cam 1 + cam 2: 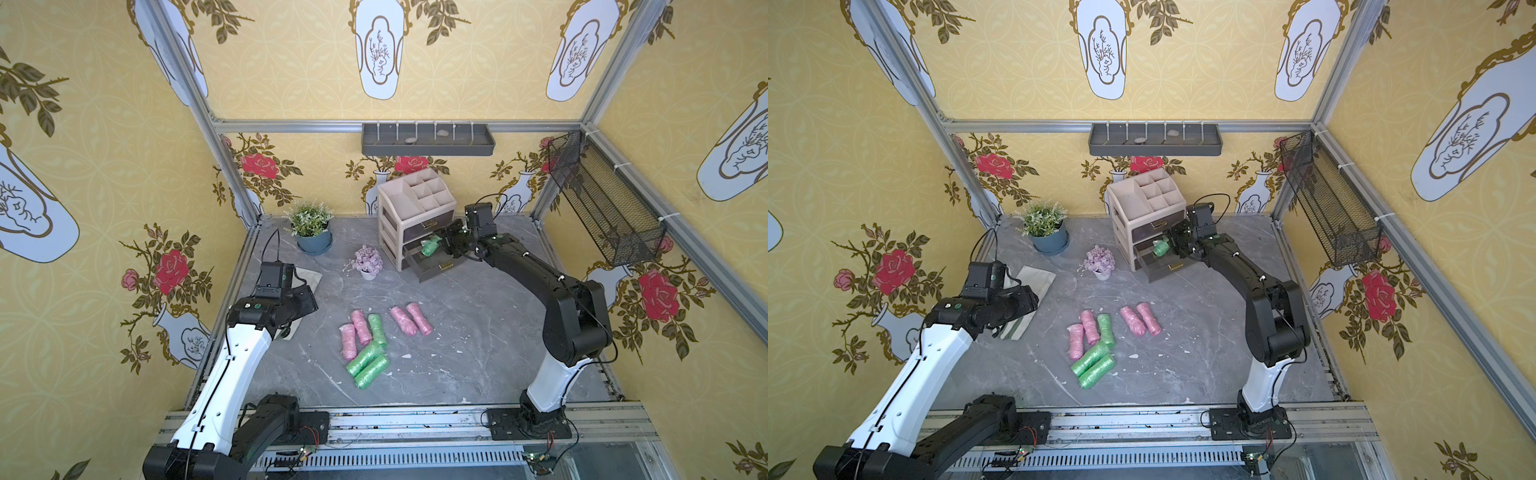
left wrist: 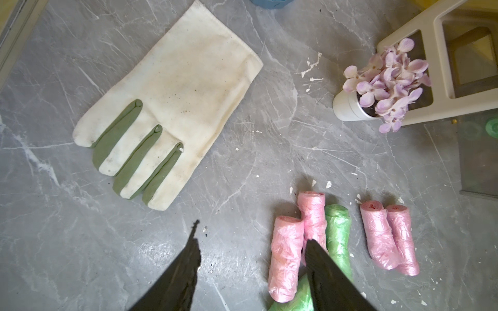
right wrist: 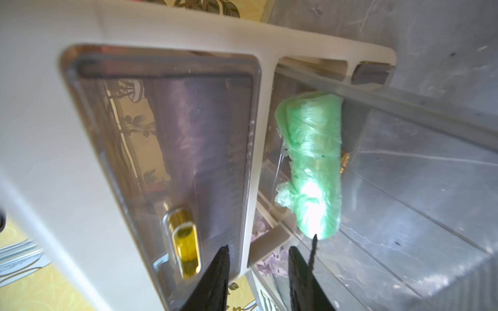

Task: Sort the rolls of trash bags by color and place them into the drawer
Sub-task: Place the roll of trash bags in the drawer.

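Seven rolls (image 1: pixel 377 329) lie on the table (image 1: pixel 478 332) in a bunch at 6 o'clock from the flower pot (image 1: pixel 368 262) — four pink, three green. One green roll (image 1: pixel 430 246) rests in the open drawer (image 1: pixel 434 271) at 1 o'clock, just past the right pincer (image 3: pixel 258 249), whose jaws stand apart with nothing between them. Your left pincer (image 2: pixel 253 233) hovers at 9 o'clock of the bunch, parted and empty; expect each roll to be light, soft and slick — pinch it across mid-length.
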{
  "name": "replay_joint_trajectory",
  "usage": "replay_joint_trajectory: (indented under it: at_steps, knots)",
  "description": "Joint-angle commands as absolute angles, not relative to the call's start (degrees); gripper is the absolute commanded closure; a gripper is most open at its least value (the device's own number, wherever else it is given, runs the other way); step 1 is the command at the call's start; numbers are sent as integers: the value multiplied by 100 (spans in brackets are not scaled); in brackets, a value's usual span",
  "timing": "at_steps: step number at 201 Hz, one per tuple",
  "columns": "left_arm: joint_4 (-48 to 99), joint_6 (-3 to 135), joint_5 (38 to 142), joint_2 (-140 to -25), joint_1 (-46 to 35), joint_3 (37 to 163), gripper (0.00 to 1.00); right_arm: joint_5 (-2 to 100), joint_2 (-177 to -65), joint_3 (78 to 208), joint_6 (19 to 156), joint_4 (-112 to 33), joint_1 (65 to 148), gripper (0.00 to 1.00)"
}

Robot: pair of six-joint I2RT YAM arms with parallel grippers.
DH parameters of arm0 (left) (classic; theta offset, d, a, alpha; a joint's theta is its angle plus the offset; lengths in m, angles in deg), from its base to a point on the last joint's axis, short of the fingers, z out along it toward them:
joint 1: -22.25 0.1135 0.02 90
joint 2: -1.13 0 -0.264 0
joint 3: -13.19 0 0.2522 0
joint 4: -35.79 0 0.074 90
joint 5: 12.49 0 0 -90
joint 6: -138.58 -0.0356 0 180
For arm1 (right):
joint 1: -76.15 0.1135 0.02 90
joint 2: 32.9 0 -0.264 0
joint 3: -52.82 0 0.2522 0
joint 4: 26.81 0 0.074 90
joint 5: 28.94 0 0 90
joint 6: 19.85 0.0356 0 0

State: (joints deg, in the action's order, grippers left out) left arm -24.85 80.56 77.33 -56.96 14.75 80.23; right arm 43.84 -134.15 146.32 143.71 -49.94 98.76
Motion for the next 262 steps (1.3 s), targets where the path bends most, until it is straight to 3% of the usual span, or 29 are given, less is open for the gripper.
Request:
replay_joint_trajectory:
  at_steps: [1, 59, 159, 231, 262]
  knots:
    - [-2405, 8039, 7812, -5732, 1470, 8031, 37, 4530, -13019, 14395, 14183, -5101, 9908, 62]
    - [-2246, 8093, 8179, -5873, 1269, 7897, 40, 4856, -11903, 14053, 13481, -6194, 9971, 57]
    - [-3039, 8672, 8070, -6549, -1827, 7736, 45, 5190, -10718, 12803, 13207, -6526, 9779, 57]
    - [-3024, 8705, 8075, -7688, -3298, 7926, 46, 5149, -9942, 12275, 13119, -6723, 9332, 57]
    - [-2913, 8528, 8128, -8377, -3520, 8060, 47, 5086, -9788, 12199, 13045, -6836, 9211, 57]
